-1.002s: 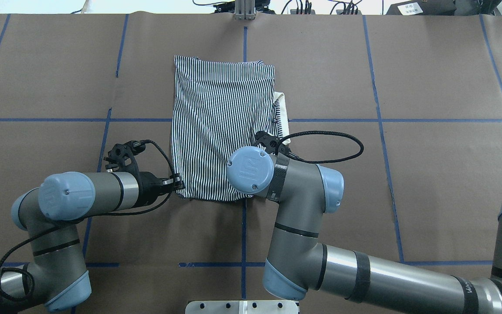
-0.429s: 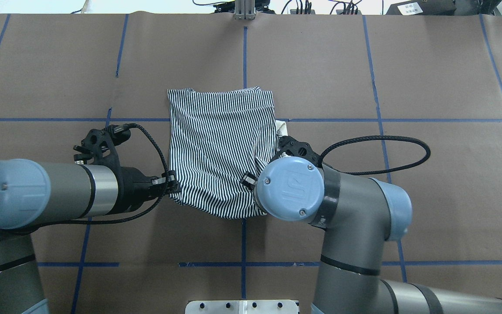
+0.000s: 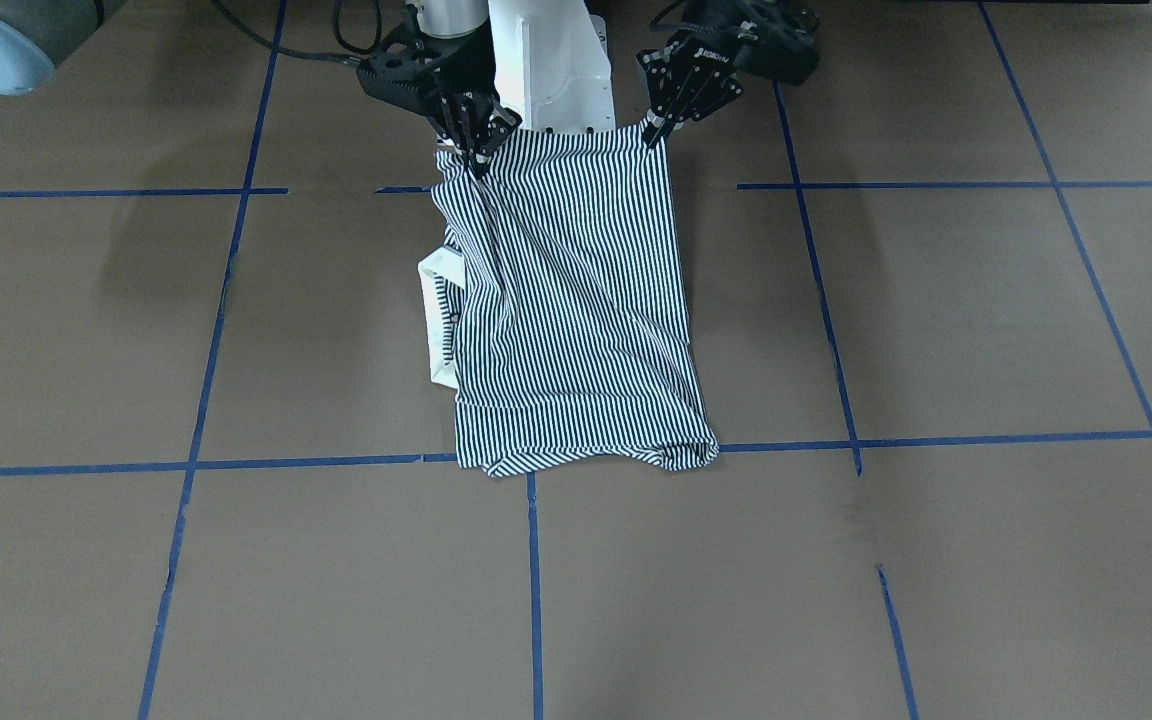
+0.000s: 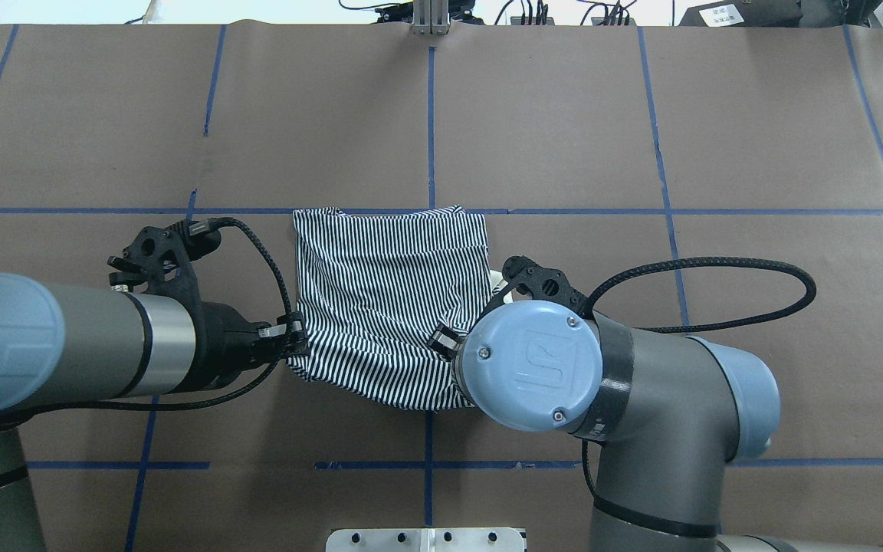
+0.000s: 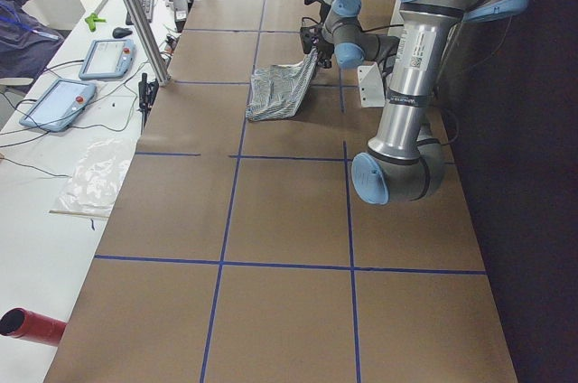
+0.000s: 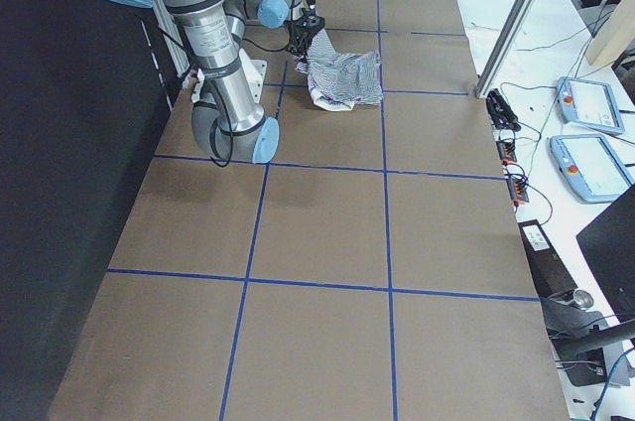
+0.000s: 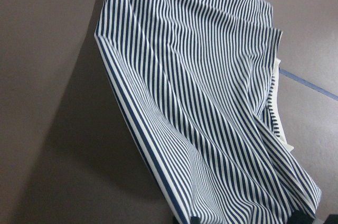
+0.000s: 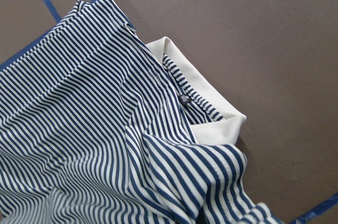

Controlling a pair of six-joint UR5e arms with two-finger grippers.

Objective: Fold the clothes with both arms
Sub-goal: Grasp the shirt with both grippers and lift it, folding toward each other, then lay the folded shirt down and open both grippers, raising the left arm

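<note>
**Near hem lifted and dragged back, fold still to be made**

Compared with a second ago, the far edge of the striped shirt has slid toward the robot, from well beyond the cross line of blue tape to roughly on it, and both arms have pulled back and risen with the cloth.

That thin navy-and-white striped polo shirt (image 4: 388, 299) now hangs as a sloped sheet: its far edge lies on the brown paper-covered table (image 4: 717, 115), its near edge is held up off the surface. The black two-finger left gripper (image 3: 658, 128) is pinched onto one near corner, and the black two-finger right gripper (image 3: 476, 150) is clamped on the other; the front view shows both sets of fingers closed on fabric. The plain cream collar (image 8: 211, 94) pokes out from under the striped layer on the right arm's side, still resting on the table.

To do this step well, I'd say both corners want to travel at the same height and pace, so the hem stays level and taut between them. The cloth sags and creases near the right gripper, so a little outward spread would likely help. Carrying the hem forward over the resting edge and lowering it square should keep the collar tucked in; dragging any further risks bunching the bottom layer.
</note>
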